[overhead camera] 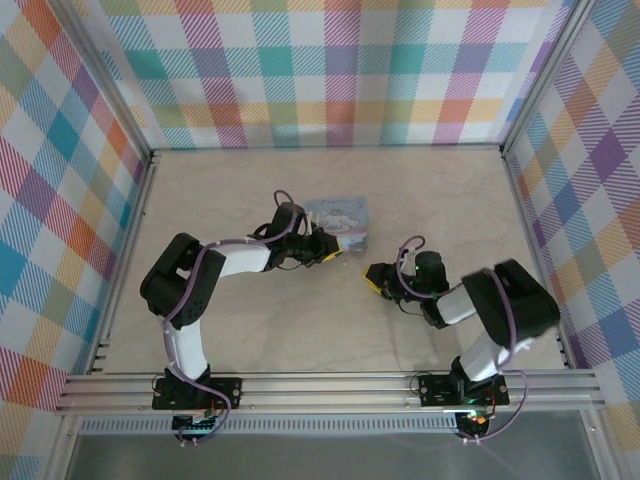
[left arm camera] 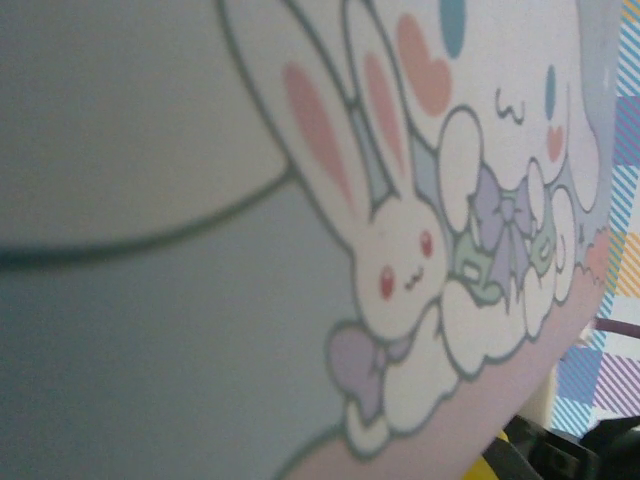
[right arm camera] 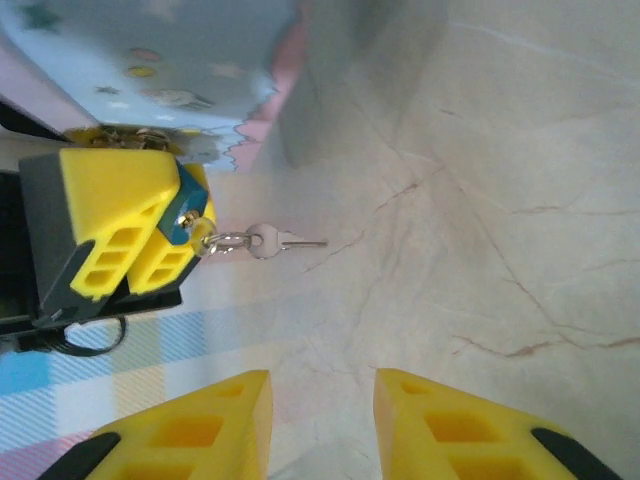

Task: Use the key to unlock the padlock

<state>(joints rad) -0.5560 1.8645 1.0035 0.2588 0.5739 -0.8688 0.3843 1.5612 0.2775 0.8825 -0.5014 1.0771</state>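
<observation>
Pinching the padlock [right arm camera: 190, 213] in the left claw [right arm camera: 176, 228], clenched tight, with the tiny bluish-metal lock sitting right at the tips of the two yellow fingers [right arm camera: 110, 225]. Trailing a small ring [right arm camera: 230, 243] and the silver key [right arm camera: 297, 242] off the padlock, straight out beyond those fingertips and low over the pale marbled surface [right arm camera: 480, 200]. Not being able to tell contact between key and surface, nor anything about the keyhole.

Crowding up against the pale-blue cartoon tin [right arm camera: 150, 60], just beside the left claw on its far side. Looking out from the left wrist, facing the tin's [left arm camera: 200, 300] printed face at very close range, with a white rabbit, pink ears and lilac bows drawn on it.

Holding the right claw [right arm camera: 320, 418] released, with its two yellow fingers [right arm camera: 190, 435] standing apart and nothing between them. Aiming that gap toward the key, ahead of the right claw's fingertips, near but apart from them.

Viewing from above: setting the left claw [overhead camera: 330, 254] at the near edge of the tin [overhead camera: 338, 214], and placing the right claw [overhead camera: 376, 277] just beside it, tip toward tip over the surface [overhead camera: 250, 330], not touching.
</observation>
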